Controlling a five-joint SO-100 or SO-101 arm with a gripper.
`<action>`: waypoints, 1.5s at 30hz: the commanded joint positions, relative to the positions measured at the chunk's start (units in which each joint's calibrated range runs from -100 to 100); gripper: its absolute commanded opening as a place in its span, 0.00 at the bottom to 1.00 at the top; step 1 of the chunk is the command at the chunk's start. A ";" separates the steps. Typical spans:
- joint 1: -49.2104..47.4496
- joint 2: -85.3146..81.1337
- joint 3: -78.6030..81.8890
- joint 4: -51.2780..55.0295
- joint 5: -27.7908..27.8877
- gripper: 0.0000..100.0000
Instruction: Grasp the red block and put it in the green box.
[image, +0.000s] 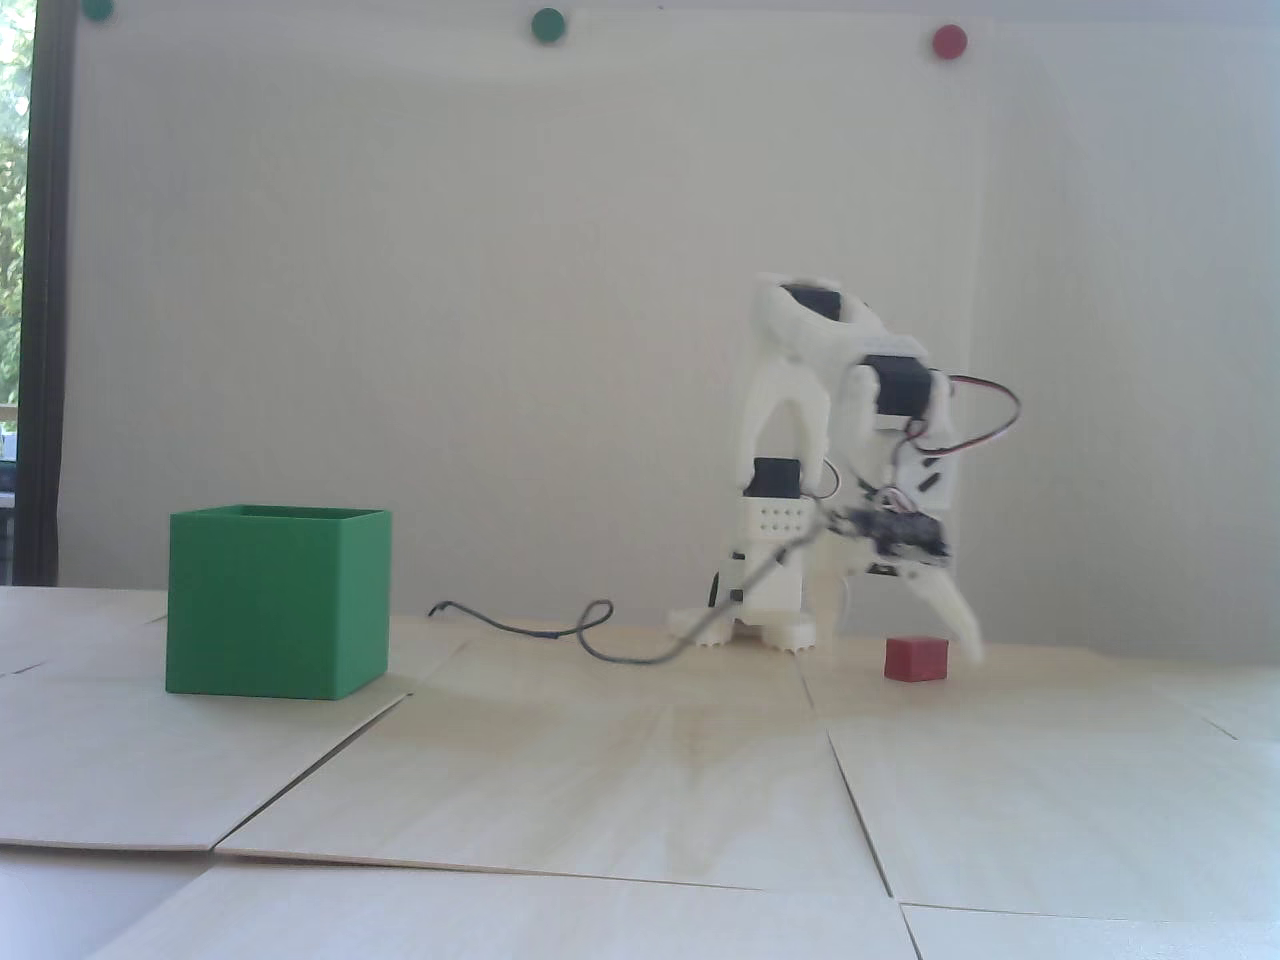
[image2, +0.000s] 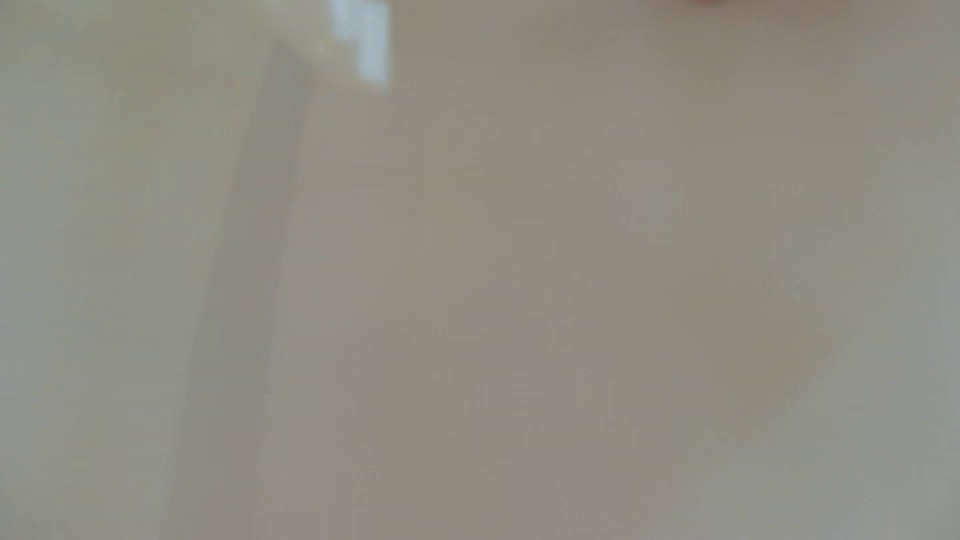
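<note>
On the pale counter (image: 640, 760), the red block (image: 915, 658) sits at the right, just beside the white arm's lowered pincer (image: 945, 640); one curved finger (image: 960, 620) shows, and I cannot tell whether it is spread. Well apart to the left stands the green box (image: 275, 605). The wrist view is only blur.
</note>
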 joint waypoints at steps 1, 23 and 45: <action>5.97 -4.32 -0.08 0.22 -1.53 0.43; 10.96 -7.88 13.76 -0.88 1.75 0.43; -3.20 -3.22 -31.40 27.45 3.05 0.43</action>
